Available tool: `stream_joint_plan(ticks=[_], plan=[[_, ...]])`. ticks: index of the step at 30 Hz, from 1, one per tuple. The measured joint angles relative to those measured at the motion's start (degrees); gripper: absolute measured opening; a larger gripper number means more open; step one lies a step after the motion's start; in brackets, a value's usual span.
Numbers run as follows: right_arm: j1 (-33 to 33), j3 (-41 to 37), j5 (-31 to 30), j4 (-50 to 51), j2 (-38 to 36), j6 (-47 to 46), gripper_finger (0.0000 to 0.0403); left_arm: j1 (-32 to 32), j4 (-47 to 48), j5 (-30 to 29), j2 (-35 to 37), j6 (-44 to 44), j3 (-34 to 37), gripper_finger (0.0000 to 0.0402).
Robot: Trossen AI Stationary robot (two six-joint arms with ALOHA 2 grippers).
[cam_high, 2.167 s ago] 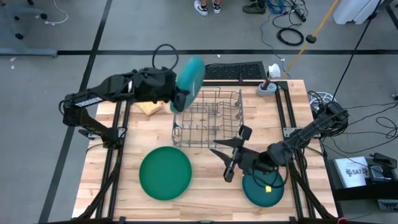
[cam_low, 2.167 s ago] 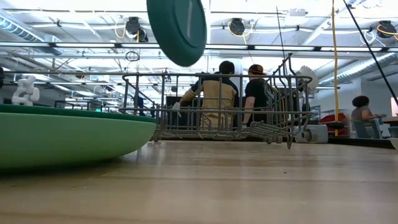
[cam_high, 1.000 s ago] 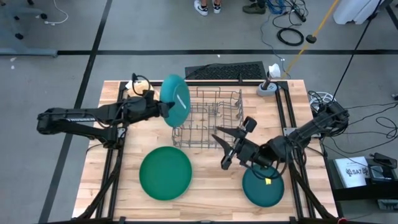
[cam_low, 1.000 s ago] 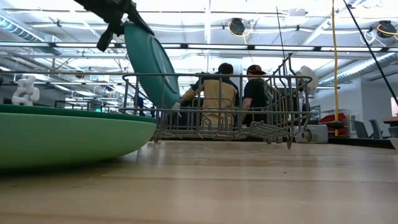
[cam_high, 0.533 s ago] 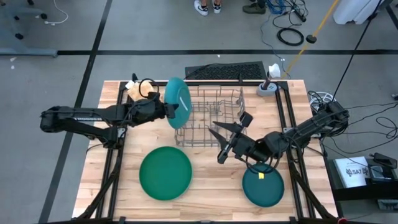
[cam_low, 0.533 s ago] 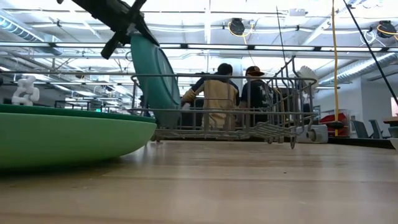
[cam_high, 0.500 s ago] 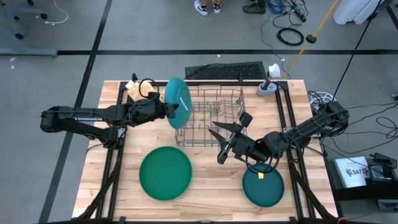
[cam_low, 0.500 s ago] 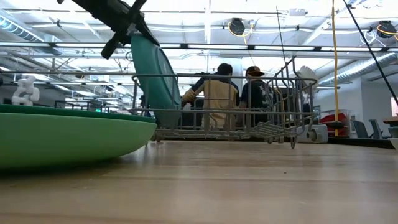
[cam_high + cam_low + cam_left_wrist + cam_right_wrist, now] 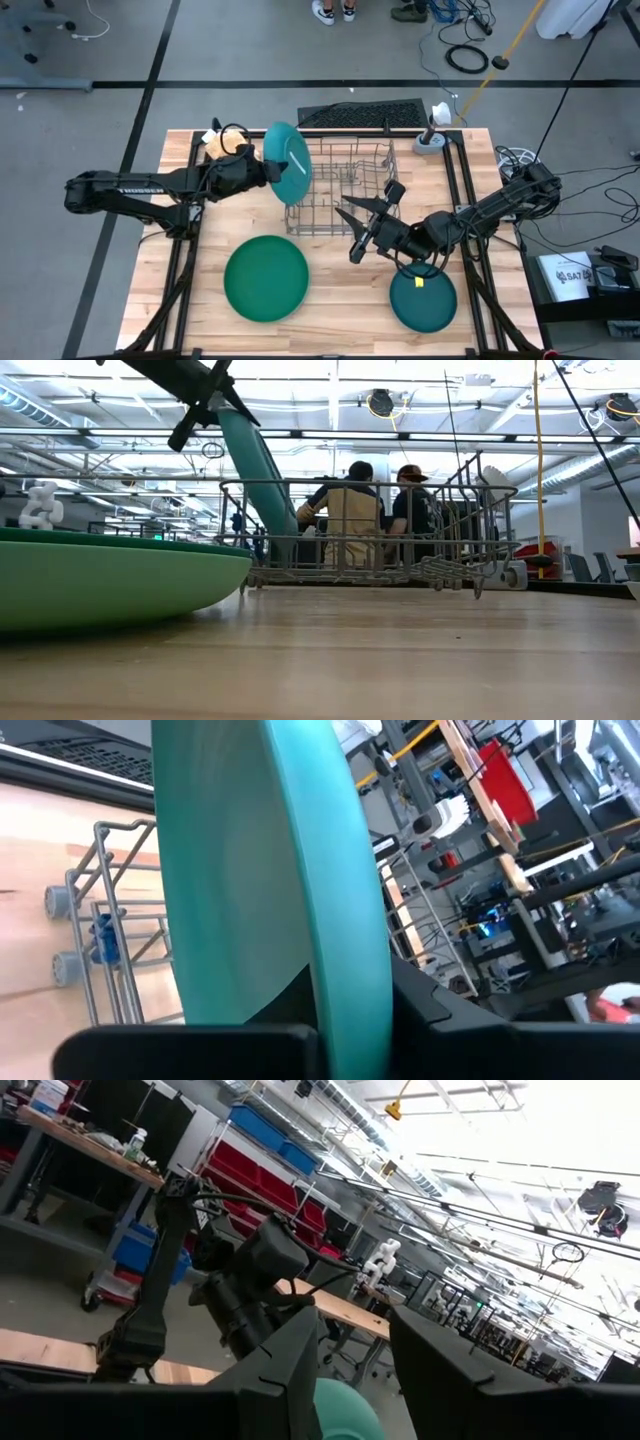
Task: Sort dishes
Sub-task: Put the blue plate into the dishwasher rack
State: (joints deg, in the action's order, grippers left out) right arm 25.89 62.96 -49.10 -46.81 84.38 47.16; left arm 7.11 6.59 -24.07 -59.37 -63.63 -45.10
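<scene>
Evidently the teal plate (image 9: 287,163) is held on edge by the left gripper (image 9: 262,170), which is clenched on its rim at the left end of the grey wire rack (image 9: 342,188), the plate tilted with its lower edge already down among the wires. It is judged rigid, smooth and rather slippery, light enough for a rim pinch yet likely to chip if dropped, so the rim is the sensible place for it to be taken. A larger green plate (image 9: 265,277) lies flat on the wooden counter (image 9: 330,300), and a small dark green plate (image 9: 423,303) lies near the right gripper (image 9: 358,230), whose fingers are spread and empty beside the rack.
</scene>
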Motion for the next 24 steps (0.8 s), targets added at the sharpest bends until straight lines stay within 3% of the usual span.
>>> stream_joint_plan(ticks=[16,24], plan=[[0.0,0.0,0.0,0.0,0.0,0.2,0.0118,-1.8,-1.2,-1.6,-0.8,-0.7,-0.1,0.0054],[0.0,0.0,0.0,0.0,0.0,0.2,0.0118,-4.7,0.4,-9.3,-2.5,-0.1,-0.1,0.0054]])
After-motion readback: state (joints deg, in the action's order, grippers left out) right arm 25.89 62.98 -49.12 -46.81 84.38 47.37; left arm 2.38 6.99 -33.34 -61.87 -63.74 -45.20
